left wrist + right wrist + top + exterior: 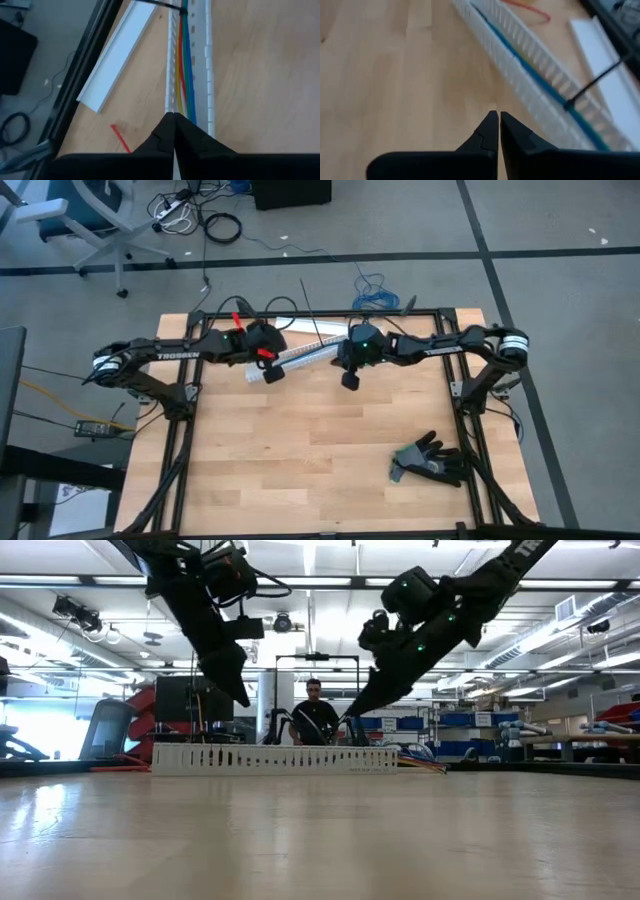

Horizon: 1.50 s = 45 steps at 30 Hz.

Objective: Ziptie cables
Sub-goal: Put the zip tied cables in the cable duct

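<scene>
Jaws of both grippers are seen pressed together with nothing between them: the left gripper (173, 116) hangs over one end of the white slotted duct (300, 358), the right gripper (498, 114) over bare worktop (310, 450) just beside the duct's other stretch.

The cables (186, 65) are laid lengthwise inside the duct, at the far edge of the worktop. The ziptie (592, 85) is threaded across them and stands up out of the channel, its free tail reaching past the duct wall.

The wires are judged light, limp and easily splayed, so they are best gathered close to the strap rather than lifted at an end. The ziptie is judged thin, springy and slick; it would be taken near its free tail, with the head steadied by the other jaws.

From above, the strap is shown as a fine line running beyond the worktop's far edge. Wire colours are given most clearly by the wrist views. The low view alone shows both grippers held clear above the duct, and a person standing in the room behind.
</scene>
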{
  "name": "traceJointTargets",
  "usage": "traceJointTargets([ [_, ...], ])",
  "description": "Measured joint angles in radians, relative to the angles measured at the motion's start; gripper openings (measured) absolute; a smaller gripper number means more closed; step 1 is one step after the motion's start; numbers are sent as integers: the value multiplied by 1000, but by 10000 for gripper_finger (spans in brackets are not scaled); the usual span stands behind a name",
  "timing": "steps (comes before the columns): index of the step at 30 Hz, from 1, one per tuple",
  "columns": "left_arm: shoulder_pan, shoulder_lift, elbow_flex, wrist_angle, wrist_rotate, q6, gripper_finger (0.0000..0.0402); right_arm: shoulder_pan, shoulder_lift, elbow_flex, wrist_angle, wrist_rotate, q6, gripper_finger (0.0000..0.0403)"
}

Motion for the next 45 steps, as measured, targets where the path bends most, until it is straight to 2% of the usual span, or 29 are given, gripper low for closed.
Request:
traceJointTargets([
  [7,55,58,0,20,74,-2,3,-45,30,0,111,67,-40,1],
  [15,133,196,0,35,201,4,1,-124,29,16,73,56,-76,3],
  [18,151,212,2,34,251,4,1,-144,27,17,81,55,-131,10],
  [25,170,214,2,15,346,5,1,-203,26,17,101,55,-133,26],
  [36,192,214,3,-24,337,3,0,-302,28,188,-150,25,-315,23],
  [41,196,233,3,-43,339,-17,0,-328,103,240,-261,-22,-421,23],
  [45,193,250,3,-61,341,-28,0,-325,141,251,-267,-23,-462,28],
])
